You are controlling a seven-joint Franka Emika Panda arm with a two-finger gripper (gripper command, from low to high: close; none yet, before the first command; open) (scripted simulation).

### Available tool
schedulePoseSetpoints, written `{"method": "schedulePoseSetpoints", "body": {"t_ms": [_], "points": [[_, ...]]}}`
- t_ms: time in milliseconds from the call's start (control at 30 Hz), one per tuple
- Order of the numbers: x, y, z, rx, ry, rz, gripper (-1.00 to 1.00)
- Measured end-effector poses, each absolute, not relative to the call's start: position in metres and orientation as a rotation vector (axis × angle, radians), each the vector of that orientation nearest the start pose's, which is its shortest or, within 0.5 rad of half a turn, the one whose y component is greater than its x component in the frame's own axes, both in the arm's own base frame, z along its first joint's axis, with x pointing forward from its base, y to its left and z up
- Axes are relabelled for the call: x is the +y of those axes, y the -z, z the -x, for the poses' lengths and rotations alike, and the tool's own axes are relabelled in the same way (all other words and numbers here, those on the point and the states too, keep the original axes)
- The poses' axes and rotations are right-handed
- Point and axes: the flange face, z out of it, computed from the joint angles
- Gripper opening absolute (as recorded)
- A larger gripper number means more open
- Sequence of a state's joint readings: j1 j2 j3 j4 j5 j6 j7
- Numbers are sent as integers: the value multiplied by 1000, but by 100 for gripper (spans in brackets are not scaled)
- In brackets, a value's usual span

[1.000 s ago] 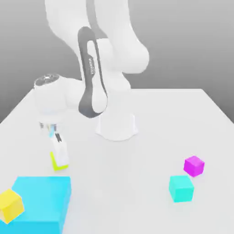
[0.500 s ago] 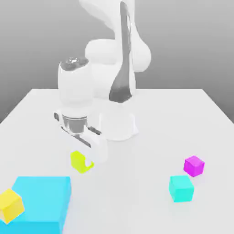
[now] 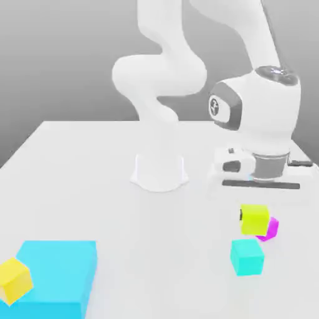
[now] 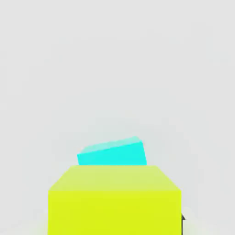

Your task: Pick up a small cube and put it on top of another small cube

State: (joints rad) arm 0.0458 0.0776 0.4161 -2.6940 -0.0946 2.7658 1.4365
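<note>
Transport nearly complete: the gripper (image 3: 255, 215), at right of centre in the exterior view, clamps the lime small cube (image 3: 255, 220) just above the cyan cube; lowering and release remain.

Single white arm (image 3: 163, 75) rises from its round base (image 3: 159, 171) at the middle of the bench, folds through a bulky elbow, climbs out of the top of the exterior view and comes back down on the exterior view's right. Wrist housing (image 3: 258, 112) is upright with its dark ring joint facing the camera, and the flange under it sits level. Hand (image 3: 255, 219) points straight down, its 2 fingers closed on the small cube (image 3: 255, 219), which hangs clear of the bench surface beneath the wrist.
</note>
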Motion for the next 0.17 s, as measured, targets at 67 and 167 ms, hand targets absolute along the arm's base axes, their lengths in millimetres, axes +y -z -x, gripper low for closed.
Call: {"method": "schedulePoseSetpoints", "body": {"t_ms": [67,167], "points": [[190,-189,-363,1346,4,2838,100],[190,-189,-363,1346,4,2838,100]]}}
